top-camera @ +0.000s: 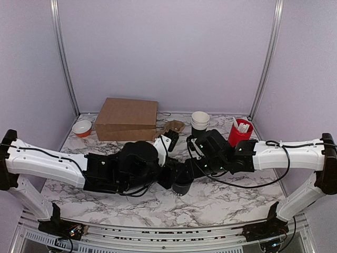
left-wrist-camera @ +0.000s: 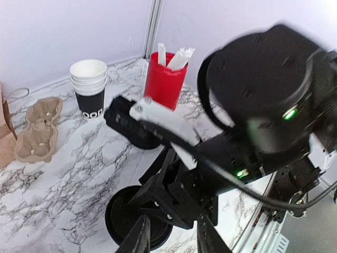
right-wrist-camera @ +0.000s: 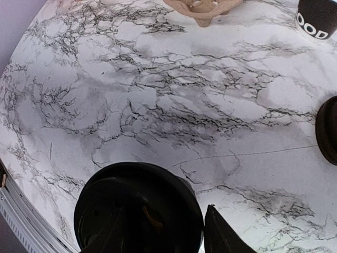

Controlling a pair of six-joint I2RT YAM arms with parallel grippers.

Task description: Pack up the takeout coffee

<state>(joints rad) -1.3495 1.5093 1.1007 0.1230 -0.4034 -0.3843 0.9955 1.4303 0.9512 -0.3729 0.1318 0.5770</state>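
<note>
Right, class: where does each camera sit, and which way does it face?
Top external: above, behind the bases, looking down on the white marble table; left arm and right arm show.
Left wrist: above the table, facing the red cylinder tub; left gripper, right arm show.
Right wrist: looking down at the table; right gripper shows.
Wrist views share the round black plastic lid.

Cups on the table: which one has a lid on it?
The lone black cup at near centre: a black lid covers it. The stacked cups at the back are open, white inside.
</note>
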